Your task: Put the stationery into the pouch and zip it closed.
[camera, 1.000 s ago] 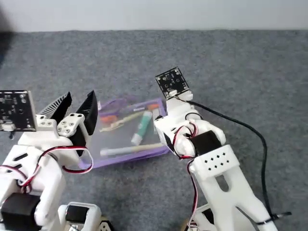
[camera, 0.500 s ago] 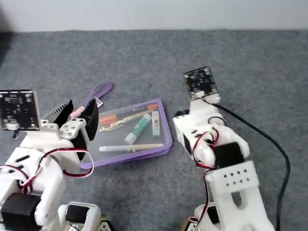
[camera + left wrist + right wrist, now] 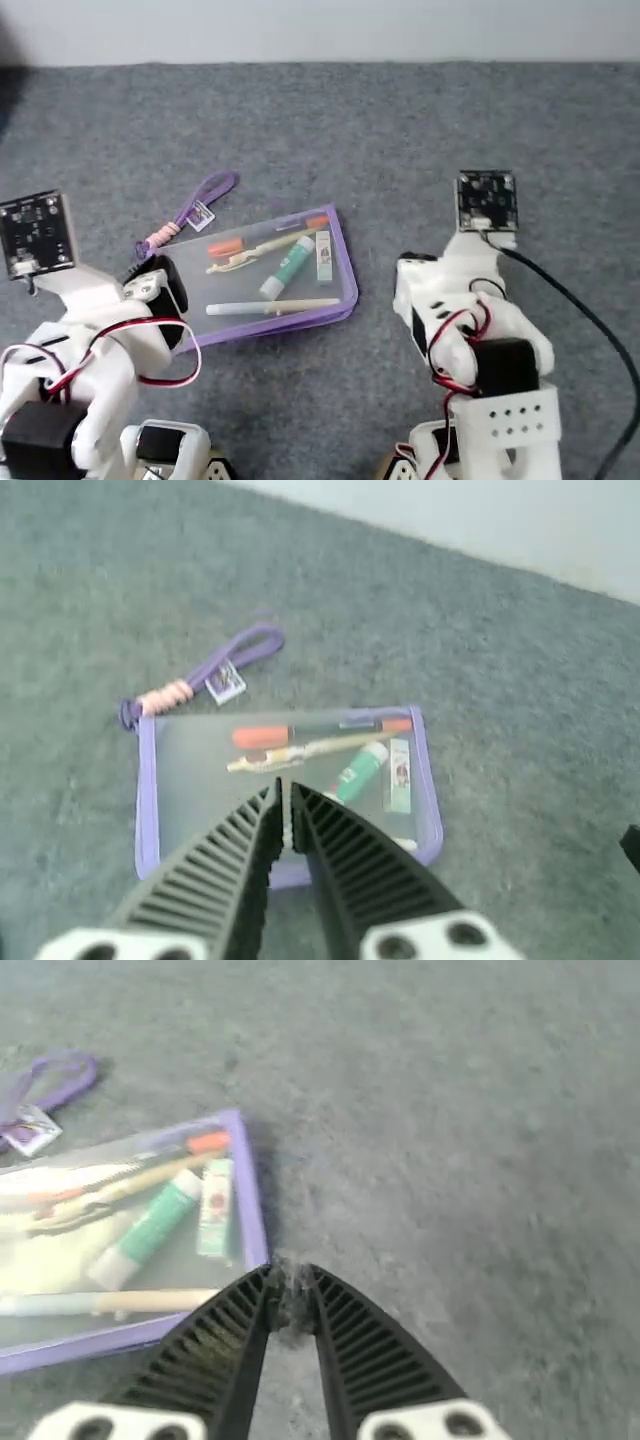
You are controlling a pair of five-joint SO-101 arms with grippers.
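judging the risk, i can't tell whether the zip is fully run; if not, a stray nudge could spill the stationery. the pouch lies flat on the surface, under the left claw, which is pinched narrow and empty. the right claw is pinched together and empty, near the pouch's corner without touching it.

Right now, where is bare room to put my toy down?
The biggest bare patch is the grey mat between the far wall and the pouch. A narrower strip runs between the pouch and the right arm. It is crowded where the left arm meets the pouch and its purple strap.
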